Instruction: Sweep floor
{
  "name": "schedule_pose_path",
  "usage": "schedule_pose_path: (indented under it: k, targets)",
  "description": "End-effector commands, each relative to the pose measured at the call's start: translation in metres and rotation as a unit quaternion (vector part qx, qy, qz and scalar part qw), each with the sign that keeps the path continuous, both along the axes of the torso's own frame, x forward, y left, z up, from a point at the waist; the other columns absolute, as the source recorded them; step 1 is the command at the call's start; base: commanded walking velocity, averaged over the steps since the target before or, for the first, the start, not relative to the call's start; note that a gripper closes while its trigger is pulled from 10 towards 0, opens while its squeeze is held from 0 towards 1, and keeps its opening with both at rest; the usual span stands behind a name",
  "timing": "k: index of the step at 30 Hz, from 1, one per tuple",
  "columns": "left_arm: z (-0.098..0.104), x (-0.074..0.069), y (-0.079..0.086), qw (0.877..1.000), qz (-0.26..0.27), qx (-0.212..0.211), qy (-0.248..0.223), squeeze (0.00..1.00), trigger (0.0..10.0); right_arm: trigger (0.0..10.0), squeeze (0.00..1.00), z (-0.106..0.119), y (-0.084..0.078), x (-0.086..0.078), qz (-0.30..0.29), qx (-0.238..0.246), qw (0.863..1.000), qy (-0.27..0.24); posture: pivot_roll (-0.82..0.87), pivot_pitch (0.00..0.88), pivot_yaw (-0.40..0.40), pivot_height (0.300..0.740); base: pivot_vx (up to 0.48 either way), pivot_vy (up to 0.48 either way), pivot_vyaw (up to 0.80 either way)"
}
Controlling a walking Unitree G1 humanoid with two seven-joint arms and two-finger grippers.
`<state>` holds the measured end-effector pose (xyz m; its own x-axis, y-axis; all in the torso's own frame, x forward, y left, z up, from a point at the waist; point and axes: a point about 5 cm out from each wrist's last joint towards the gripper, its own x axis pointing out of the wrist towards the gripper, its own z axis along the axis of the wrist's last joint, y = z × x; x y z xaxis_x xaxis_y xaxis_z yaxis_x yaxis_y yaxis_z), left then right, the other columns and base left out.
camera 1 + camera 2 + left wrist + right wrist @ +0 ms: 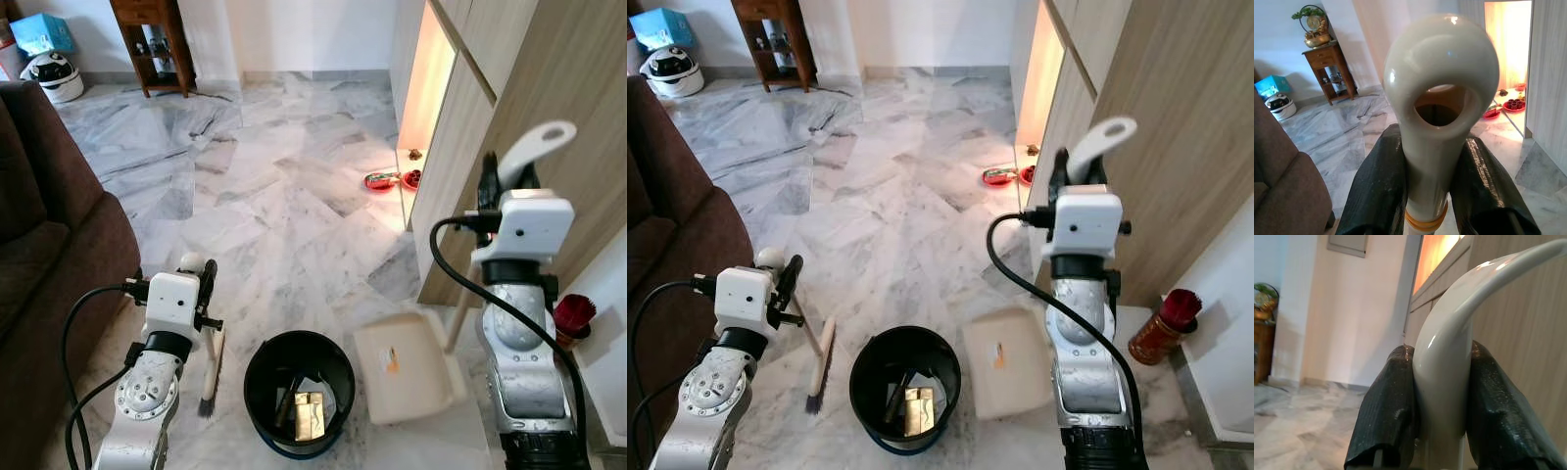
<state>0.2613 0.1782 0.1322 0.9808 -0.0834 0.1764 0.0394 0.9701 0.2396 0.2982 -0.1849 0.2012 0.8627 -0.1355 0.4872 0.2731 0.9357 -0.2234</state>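
While both jaws clamp broom (pixel 211 364) and dustpan (pixel 407 364), a bin (pixel 298 392) sits between.

Black bucket (pixel 299 392), cream dustpan (pixel 407 365), grey-veined marble floor (pixel 265 196)

Grey-veined marble floor (pixel 284 196) runs to white walls (pixel 294 29); a brown sofa (pixel 49 245) sits left, a wooden side table (pixel 152 39) beyond, wood-panelled cabinetry (pixel 549 108) right, lit warmly.

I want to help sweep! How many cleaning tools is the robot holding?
2. The left gripper is shut on the broom, left of the bin. The right gripper is shut on the dustpan, right of the bin.
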Motion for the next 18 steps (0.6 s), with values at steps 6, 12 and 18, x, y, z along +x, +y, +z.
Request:
schedule_pose_path:
  k: [6, 12, 18]
  targets:
    - [0.004, 0.000, -0.001, 1.000, -0.008, 0.000, -0.017, 0.00, 10.0, 10.0, 0.00, -0.003, -0.010, 0.000, -0.006, -0.022, 1.000, -0.020, 0.03, 0.067, 0.051, 0.740, 0.000, 0.000, 0.00]
    - [-0.004, 0.002, 0.010, 0.999, 0.031, -0.036, -0.003, 0.00, 10.0, 10.0, 0.00, -0.031, -0.017, 0.002, -0.016, 0.004, 1.000, 0.018, 0.04, 0.061, 0.050, 0.740, 0.000, 0.000, 0.00]
    - [-0.010, -0.001, 0.019, 0.998, 0.052, -0.047, 0.005, 0.00, 10.0, 10.0, 0.00, -0.039, -0.026, 0.004, -0.022, 0.019, 0.999, 0.026, 0.04, 0.062, 0.047, 0.740, 0.000, 0.000, 0.00]
